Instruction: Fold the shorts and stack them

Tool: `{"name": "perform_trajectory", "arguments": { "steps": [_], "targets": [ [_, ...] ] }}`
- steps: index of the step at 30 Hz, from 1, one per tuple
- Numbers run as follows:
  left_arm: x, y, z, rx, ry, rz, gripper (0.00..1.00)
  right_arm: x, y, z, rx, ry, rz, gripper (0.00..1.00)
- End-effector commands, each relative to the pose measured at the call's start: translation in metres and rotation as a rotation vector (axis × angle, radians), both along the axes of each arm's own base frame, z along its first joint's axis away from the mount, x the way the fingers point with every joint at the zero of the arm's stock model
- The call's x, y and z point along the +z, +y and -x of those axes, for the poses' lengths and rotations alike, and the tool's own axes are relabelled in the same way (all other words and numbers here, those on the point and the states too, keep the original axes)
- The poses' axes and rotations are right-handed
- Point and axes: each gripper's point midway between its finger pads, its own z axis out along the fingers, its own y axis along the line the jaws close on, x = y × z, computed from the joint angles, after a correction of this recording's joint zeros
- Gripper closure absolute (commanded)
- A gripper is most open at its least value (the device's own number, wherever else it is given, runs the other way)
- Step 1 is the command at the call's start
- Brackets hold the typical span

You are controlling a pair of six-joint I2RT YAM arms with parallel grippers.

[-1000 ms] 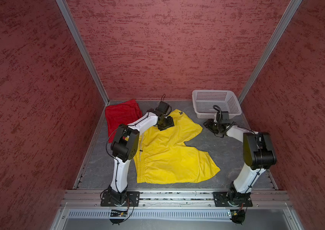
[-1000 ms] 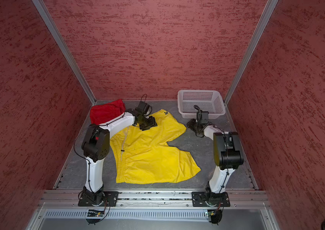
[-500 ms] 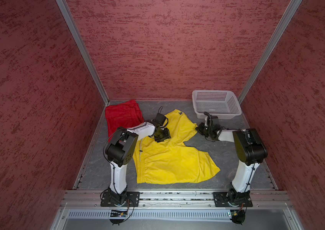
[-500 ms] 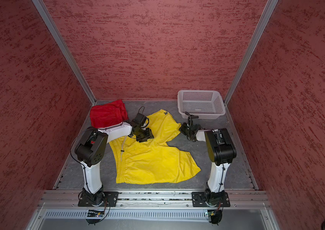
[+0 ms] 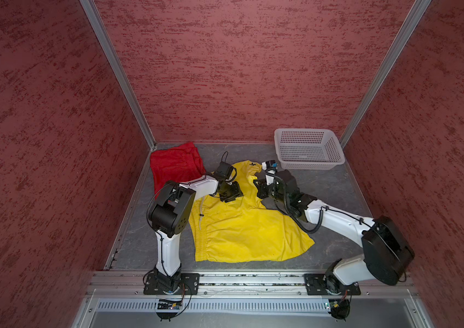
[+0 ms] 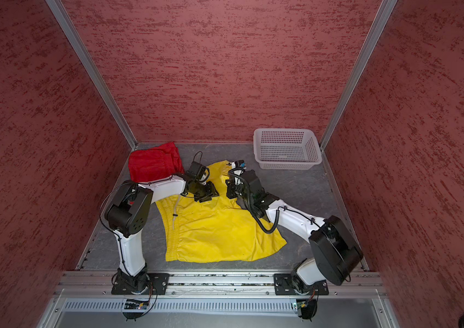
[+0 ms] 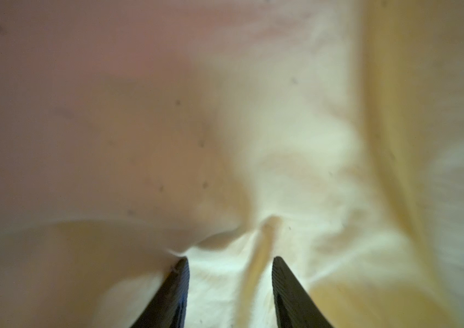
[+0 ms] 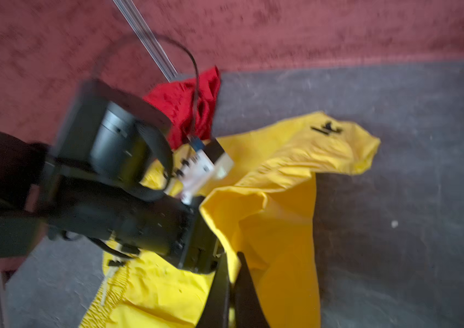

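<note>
The yellow shorts (image 5: 242, 230) (image 6: 219, 230) lie spread on the grey mat (image 5: 324, 198) in the middle of the cell. The gathered waist and pale drawstring (image 5: 201, 210) are towards the left arm, and one leg reaches back to where a small black logo (image 5: 251, 164) (image 8: 326, 129) shows. The red shorts (image 5: 174, 167) (image 6: 151, 167) lie folded in the far left corner, just beside the yellow pair.

The left gripper (image 5: 229, 197) (image 7: 229, 261) is pressed down on the yellow cloth. Its jaws stand partly apart, with a raised ridge of fabric between them. The right gripper (image 5: 260, 190) (image 8: 233, 264) is closed tight on the inner edge of the far leg, and the cloth rises in a fold up to its fingers (image 8: 246, 286).

The white basket (image 5: 307, 166) stands in the far right corner, apart from both pairs, and only its own perforated walls and bottom show.

A second ago the right gripper hung half open over the mat near the basket, clear of the cloth. It has since crossed to the leg and shut. The left gripper has drawn back towards its base and narrowed. The red pair and the basket have not moved.
</note>
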Motion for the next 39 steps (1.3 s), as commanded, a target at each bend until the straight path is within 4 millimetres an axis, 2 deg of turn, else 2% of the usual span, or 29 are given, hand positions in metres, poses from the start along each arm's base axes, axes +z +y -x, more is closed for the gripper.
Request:
{"name": "perform_trajectory", "arguments": {
  "steps": [1, 4, 8, 10, 13, 16, 18, 20, 22, 26, 31, 35, 39],
  "targets": [
    [-0.055, 0.035, 0.026, 0.035, 0.143, -0.147, 0.51, -0.09, -0.038, 0.022, -0.101, 0.239, 0.158, 1.0],
    [-0.053, 0.042, 0.026, 0.042, 0.14, -0.153, 0.51, -0.11, -0.055, 0.036, -0.183, 0.318, 0.155, 0.92],
    [-0.054, 0.05, 0.029, 0.05, 0.15, -0.158, 0.51, -0.112, -0.08, 0.045, -0.265, 0.353, 0.144, 0.72],
    [-0.059, 0.056, 0.037, 0.039, 0.164, -0.188, 0.52, -0.1, -0.101, 0.041, -0.323, 0.332, 0.123, 0.62],
    [-0.067, 0.07, 0.053, 0.037, 0.19, -0.222, 0.61, -0.067, -0.132, 0.027, -0.403, 0.274, 0.06, 0.53],
    [-0.076, 0.085, 0.072, 0.05, 0.216, -0.243, 0.63, -0.031, -0.146, 0.005, -0.436, 0.182, 0.059, 0.47],
    [-0.079, 0.09, 0.081, 0.055, 0.228, -0.245, 0.63, -0.015, -0.137, -0.015, -0.41, 0.151, 0.072, 0.47],
    [-0.081, 0.091, 0.085, 0.05, 0.228, -0.245, 0.63, -0.014, -0.118, -0.036, -0.36, 0.165, 0.06, 0.47],
    [-0.08, 0.089, 0.087, 0.028, 0.218, -0.246, 0.64, -0.025, -0.096, -0.057, -0.312, 0.205, 0.042, 0.49],
    [-0.077, 0.087, 0.087, 0.004, 0.199, -0.26, 0.64, -0.048, -0.065, -0.085, -0.269, 0.248, 0.04, 0.48],
    [-0.076, 0.085, 0.083, -0.016, 0.191, -0.258, 0.64, -0.077, -0.052, -0.117, -0.28, 0.285, 0.068, 0.46],
    [-0.075, 0.082, 0.079, -0.031, 0.181, -0.25, 0.63, -0.086, -0.04, -0.144, -0.263, 0.26, 0.082, 0.47],
    [-0.074, 0.079, 0.074, -0.038, 0.175, -0.239, 0.63, -0.106, -0.035, -0.17, -0.281, 0.268, 0.125, 0.48]
  ]
}}
